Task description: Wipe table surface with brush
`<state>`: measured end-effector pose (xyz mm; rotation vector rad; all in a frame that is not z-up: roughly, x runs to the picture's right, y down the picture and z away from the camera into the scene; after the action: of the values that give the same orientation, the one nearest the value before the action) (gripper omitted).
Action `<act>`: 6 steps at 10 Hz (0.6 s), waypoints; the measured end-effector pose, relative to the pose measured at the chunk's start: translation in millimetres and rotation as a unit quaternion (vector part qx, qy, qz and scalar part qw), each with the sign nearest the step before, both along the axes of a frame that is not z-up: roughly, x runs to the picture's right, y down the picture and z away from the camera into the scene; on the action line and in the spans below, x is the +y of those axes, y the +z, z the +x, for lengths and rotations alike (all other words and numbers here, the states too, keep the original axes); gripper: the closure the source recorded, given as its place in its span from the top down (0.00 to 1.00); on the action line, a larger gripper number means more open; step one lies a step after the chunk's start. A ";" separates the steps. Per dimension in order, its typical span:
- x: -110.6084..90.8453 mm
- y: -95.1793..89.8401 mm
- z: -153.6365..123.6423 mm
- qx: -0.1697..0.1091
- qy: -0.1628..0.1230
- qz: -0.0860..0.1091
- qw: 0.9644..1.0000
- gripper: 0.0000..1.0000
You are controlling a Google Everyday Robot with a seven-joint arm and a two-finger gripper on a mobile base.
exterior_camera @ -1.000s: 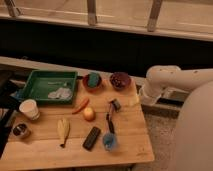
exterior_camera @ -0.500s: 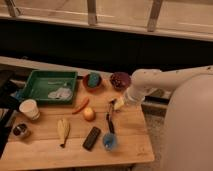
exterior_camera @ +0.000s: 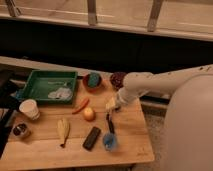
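The table surface (exterior_camera: 45,150) is a light tan wooden top of jointed planks in the lower left of the camera view. The brush (exterior_camera: 109,123), with a slim black handle, lies on it right of centre, pointing towards the front edge. Its lower end meets a small blue cup (exterior_camera: 110,142). My gripper (exterior_camera: 112,104), pale and at the end of the white arm reaching in from the right, is well clear of the table, above the brush's far end.
A green tray (exterior_camera: 35,80) stands at the back left. Along the back are a red bowl holding something blue (exterior_camera: 92,80) and a dark red bowl (exterior_camera: 117,79). Also there: a white cup (exterior_camera: 30,109), small jar (exterior_camera: 21,131), yellow banana-like thing (exterior_camera: 62,130), black block (exterior_camera: 91,137), orange fruit (exterior_camera: 89,114), red carrot-like thing (exterior_camera: 81,105).
My arm has swung left from beyond the table's right edge and come down over the tabletop, ending above the brush's far end. The items on the table have not moved.
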<state>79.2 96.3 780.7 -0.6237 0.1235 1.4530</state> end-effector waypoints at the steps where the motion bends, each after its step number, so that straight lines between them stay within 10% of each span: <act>1: 1.5 0.7 0.9 0.000 -0.001 -0.004 1.000 0.74; 6: 54.5 43.1 -26.6 -0.014 -0.038 -0.062 0.997 0.74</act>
<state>52.6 150.8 823.8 -0.7337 0.2146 1.3704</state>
